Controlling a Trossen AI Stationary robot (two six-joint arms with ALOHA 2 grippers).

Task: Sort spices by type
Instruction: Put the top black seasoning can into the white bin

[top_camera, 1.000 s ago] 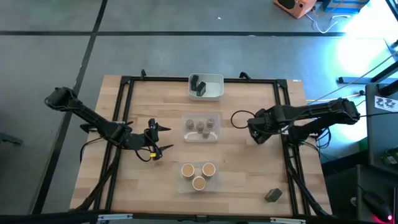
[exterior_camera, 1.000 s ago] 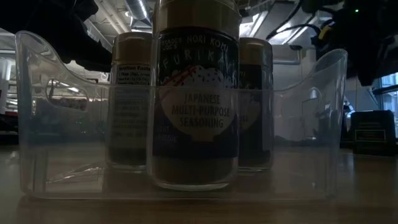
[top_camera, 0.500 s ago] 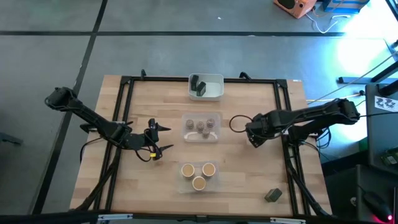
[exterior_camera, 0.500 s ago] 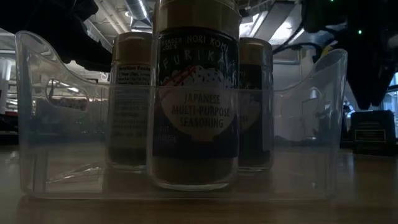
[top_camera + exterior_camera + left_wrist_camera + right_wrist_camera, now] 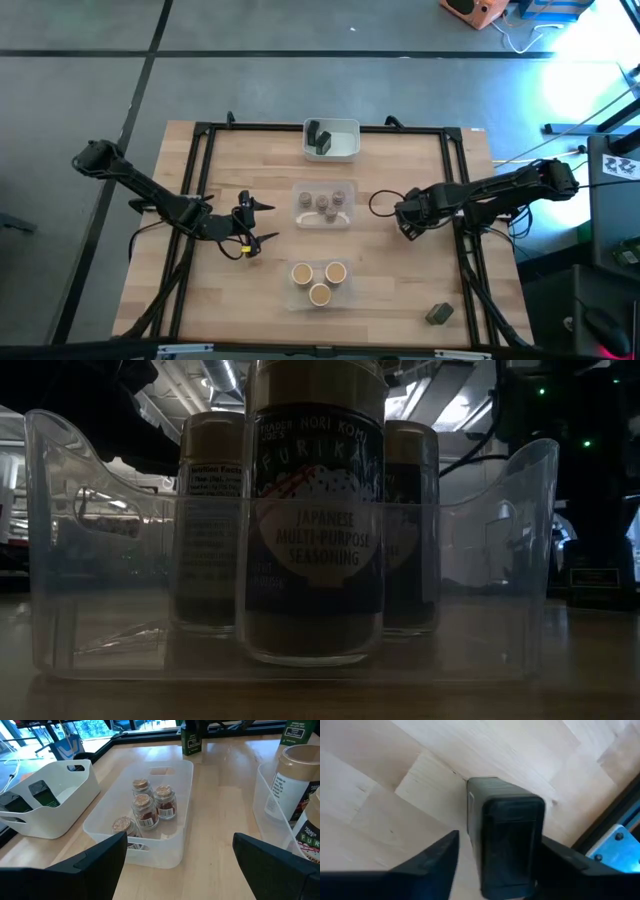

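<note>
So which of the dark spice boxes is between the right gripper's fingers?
The dark box on bare wood, between the right gripper fingers; others sit in the white tray or near the table's corner.

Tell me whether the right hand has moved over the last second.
Yes. In the high view the right hand has slid slightly down-picture, away from the white bin at the table's far edge.

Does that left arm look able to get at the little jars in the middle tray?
Probably yes. The left arm points toward the clear tray, its jaws stand open, and only bare tabletop lies between them and the small jars; the tray is open on top.
</note>
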